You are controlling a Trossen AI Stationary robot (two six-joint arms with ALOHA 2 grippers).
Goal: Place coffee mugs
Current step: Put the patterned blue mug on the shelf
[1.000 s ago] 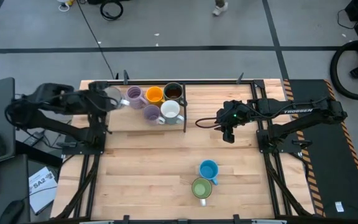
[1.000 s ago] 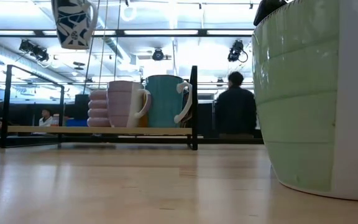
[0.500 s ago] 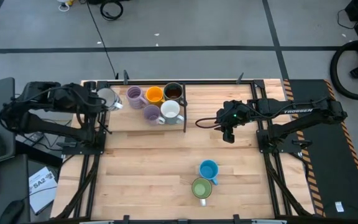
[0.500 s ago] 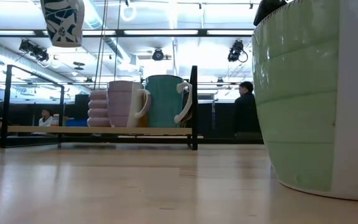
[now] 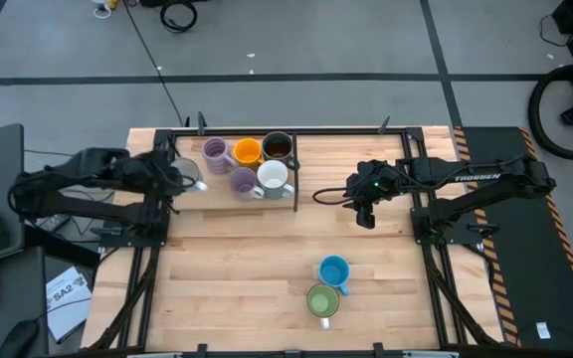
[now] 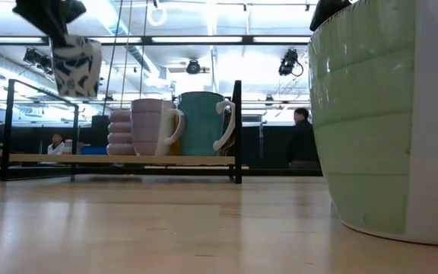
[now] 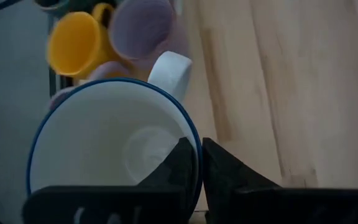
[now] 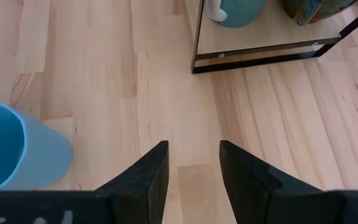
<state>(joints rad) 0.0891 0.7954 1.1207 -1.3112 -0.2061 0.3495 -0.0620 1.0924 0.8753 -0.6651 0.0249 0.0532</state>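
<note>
**Left gripper pinching the patterned mug by its rim, right one just hanging open**

So my left gripper (image 7: pixel 194 163) has its two fingers squeezed tight on the rim of the white mug with the blue pattern (image 6: pixel 77 65), one finger inside the cup and one outside, with the wall pinched between them. In the left wrist view I'm looking straight down into the white inside with its thin blue edge, and the handle points away from my fingers toward the other mugs. From table height the mug hangs in the air, clear of the shelf, above the left end of the rack (image 5: pixel 295 171).

From above, that mug sits at the left end of the rack, just beside the purple mug (image 5: pixel 216 153). Next along the back row are the orange mug (image 5: pixel 247 151) and the dark grey mug (image 5: pixel 278 146). In front of those are the second purple mug (image 5: pixel 243 181) and the white mug (image 5: pixel 273 177), both touching or near enough, can't really tell which.

My right gripper (image 8: pixel 189 165) is over bare wood in the right half of the table (image 5: pixel 227 249), fingers spread apart with nothing between them. Through its wrist camera I can see the blue mug (image 8: pixel 14 149) off to one side, not touching my fingers, and a corner of the rack beyond.

The blue mug and the green mug (image 5: pixel 322 300) stand together near the front edge of the table, just beside each other, well apart from the rack.
</note>
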